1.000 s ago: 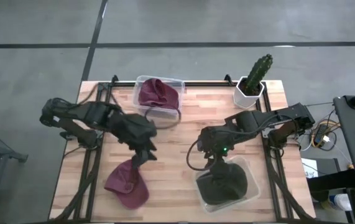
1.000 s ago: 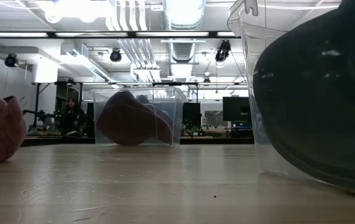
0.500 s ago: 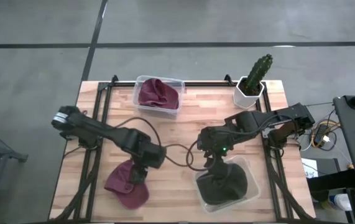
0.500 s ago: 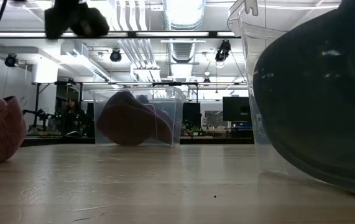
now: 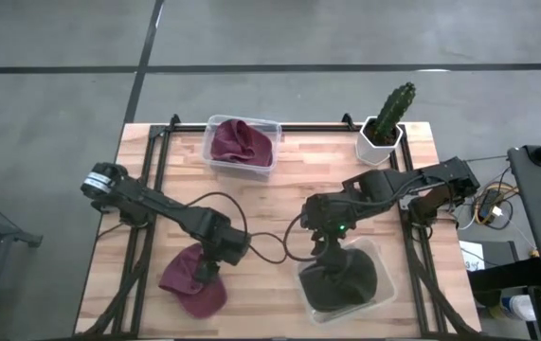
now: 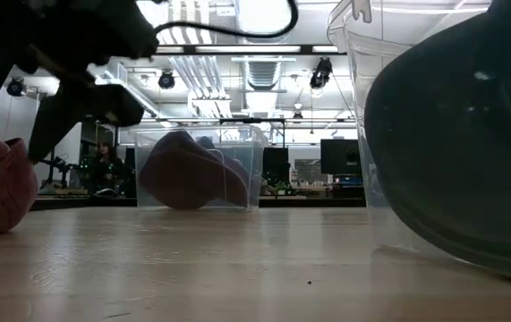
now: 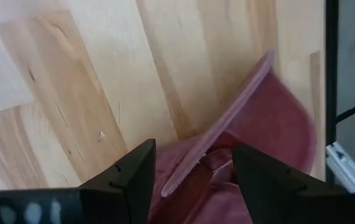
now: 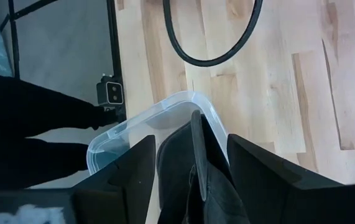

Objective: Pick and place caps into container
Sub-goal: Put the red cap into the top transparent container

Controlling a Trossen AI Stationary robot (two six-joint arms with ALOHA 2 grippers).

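Three caps show. One maroon cap (image 5: 192, 281) lies loose at the near left of the bench (image 5: 279, 204), its brim (image 7: 217, 124) a thin edge-on strip running diagonally in the left wrist view. The left gripper (image 5: 207, 270) hangs over it, fingers (image 7: 133, 174) spread apart either side of the brim. A second maroon cap (image 5: 240, 144) sits crumpled in the far clear container (image 5: 210, 123). The right gripper (image 5: 331, 254) has its fingers (image 8: 137, 163) apart above the dark cap (image 5: 344, 278) in the near container (image 5: 385, 275), which the arm partly hides. A cactus (image 5: 389, 112) stands at the far right corner.

Nothing here can be read: no label, brand, number or sign shows on the bench, the containers, the caps or the arms.
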